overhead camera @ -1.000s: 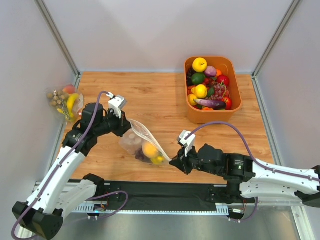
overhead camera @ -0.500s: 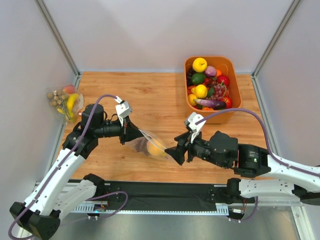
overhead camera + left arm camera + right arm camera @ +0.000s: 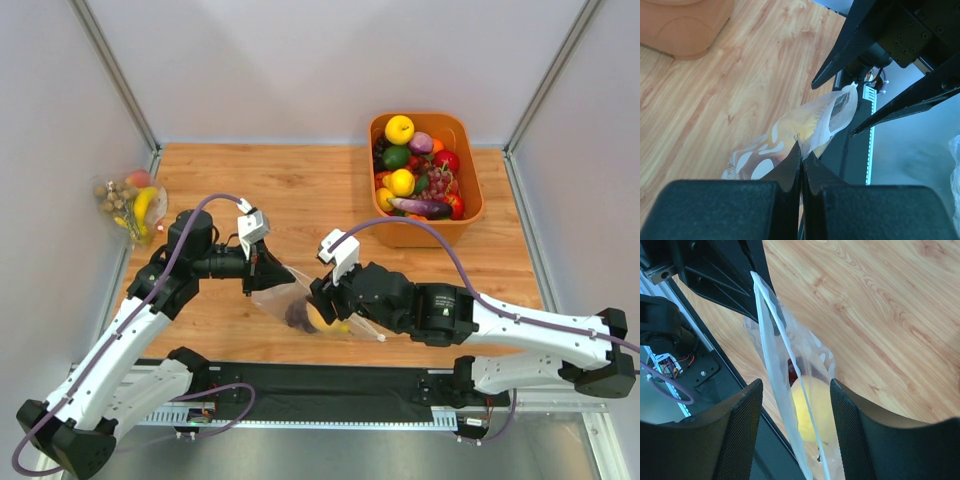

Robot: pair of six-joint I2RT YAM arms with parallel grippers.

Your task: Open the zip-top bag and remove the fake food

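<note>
The zip-top bag [image 3: 290,300], clear with pale spots, hangs by one top corner from my left gripper [image 3: 262,270], above the table's near edge. The left gripper [image 3: 801,152] is shut on the bag's edge [image 3: 832,112]. The fake food sits inside: a round orange-yellow fruit [image 3: 320,318] and dark grapes [image 3: 297,314]; the small yellow fruit cannot be told apart. My right gripper [image 3: 318,296] is open. Its fingers [image 3: 742,430] straddle the bag's upright zip edge [image 3: 771,340] without touching it. The yellow fruit [image 3: 812,410] and a dark grape [image 3: 792,374] show between them.
An orange bin [image 3: 470,215] full of other fake fruit stands at the back right, its corner in the left wrist view [image 3: 685,25]. A second clear bag [image 3: 130,203] with banana, peach and nuts lies against the left wall. The black base rail [image 3: 330,385] runs below the bag.
My right gripper has swung left from the bag's right end and now straddles its top edge. The left gripper shifted slightly right, and the bag went from being held stretched between both grippers to hanging from the left one.
</note>
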